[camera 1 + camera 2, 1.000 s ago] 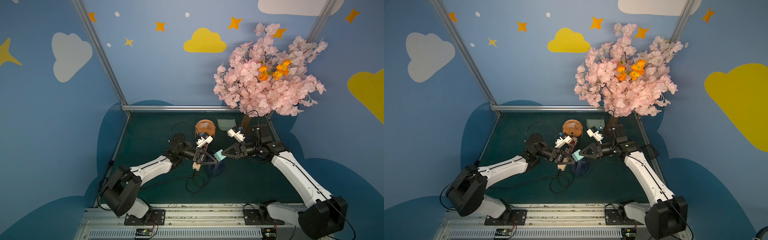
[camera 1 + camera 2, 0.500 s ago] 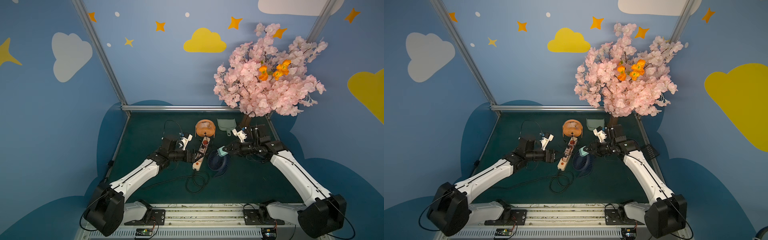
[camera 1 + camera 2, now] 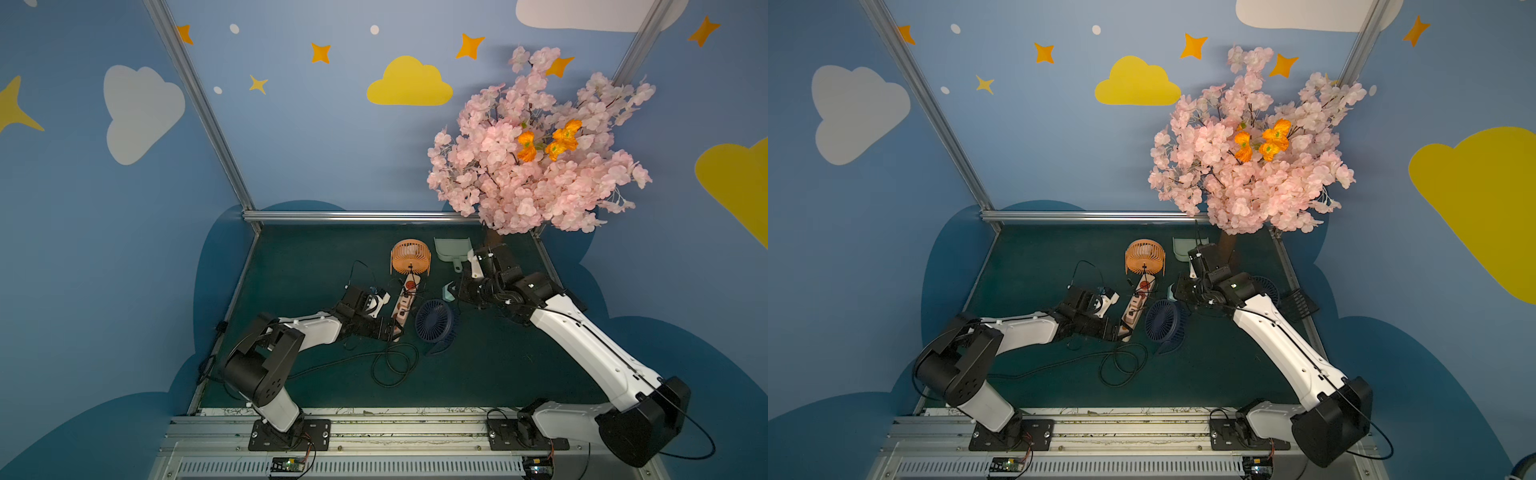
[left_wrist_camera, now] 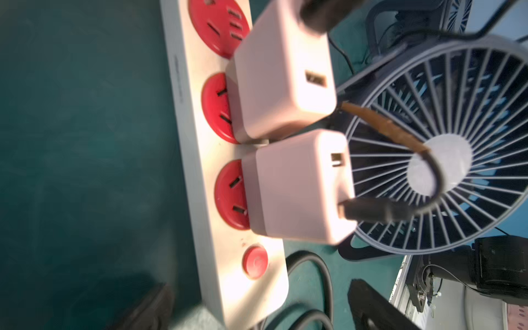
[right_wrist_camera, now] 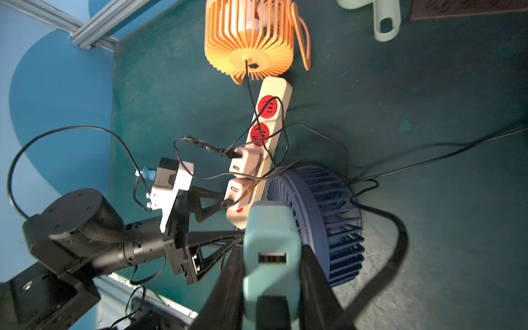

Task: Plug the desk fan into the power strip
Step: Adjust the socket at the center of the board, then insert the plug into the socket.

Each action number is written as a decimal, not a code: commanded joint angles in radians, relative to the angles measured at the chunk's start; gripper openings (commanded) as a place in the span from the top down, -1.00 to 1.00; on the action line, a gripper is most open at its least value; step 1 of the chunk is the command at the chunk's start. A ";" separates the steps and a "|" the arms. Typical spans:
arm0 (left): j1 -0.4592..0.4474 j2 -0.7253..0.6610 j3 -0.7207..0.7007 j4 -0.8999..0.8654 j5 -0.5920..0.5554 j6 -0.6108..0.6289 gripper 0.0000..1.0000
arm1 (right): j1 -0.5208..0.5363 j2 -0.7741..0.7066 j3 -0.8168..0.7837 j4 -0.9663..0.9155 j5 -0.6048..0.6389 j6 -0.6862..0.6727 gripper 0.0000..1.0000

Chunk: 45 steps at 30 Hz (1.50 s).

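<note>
In both top views we see the power strip (image 3: 402, 307) (image 3: 1136, 309) lying flat in the middle of the green mat (image 3: 299, 266). Its far end almost meets the orange fan (image 3: 410, 257). Its near end points at the left claw (image 3: 392, 328). The blue fan (image 3: 434, 321) stands just beside the strip, on its right. The right claw (image 3: 453, 291) hangs near the strip with a little green charger (image 3: 448, 291) in it. The mat is bare all the way to the left wall. The looped black cord (image 3: 392, 361) lies in front. In a top view a round blue grille (image 3: 1266, 286) peeks out behind the right arm (it looks like one more fan).

The left wrist view is very close. One white charger (image 4: 285, 71) and a second white charger (image 4: 303, 185) sit in the strip's (image 4: 210, 151) red sockets. The red button (image 4: 255, 262) is at the near end. The claw's dark fingertips (image 4: 368, 308) stand wide apart, one on each side of that end, and they hold nothing. We cannot tell if they touch it.

The right wrist view shows the right claw (image 5: 271, 254) squeezed tight on the green charger (image 5: 270, 228). Past it lies the whole strip (image 5: 275, 84), with two free red sockets (image 5: 267, 107) at the far end. The left claw (image 5: 234, 220) is spread around the near end. Thin cords cross over the strip. The mat past the blue fan (image 5: 323, 223) is bare apart from cords.
</note>
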 commanded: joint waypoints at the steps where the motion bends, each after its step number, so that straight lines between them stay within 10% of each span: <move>1: -0.063 0.031 0.012 0.067 0.089 0.019 -1.00 | 0.038 0.038 0.067 -0.051 0.136 -0.019 1.00; 13: -0.265 0.115 -0.029 0.417 0.062 -0.153 -0.98 | 0.168 0.337 0.348 -0.049 0.233 -0.180 1.00; 26: -0.111 -0.178 -0.233 0.319 -0.049 -0.150 -0.88 | 0.182 0.750 0.738 -0.165 0.260 -0.331 1.00; 45: -0.175 0.193 -0.176 0.681 0.066 -0.272 0.14 | 0.104 0.858 0.699 -0.253 0.219 -0.195 1.00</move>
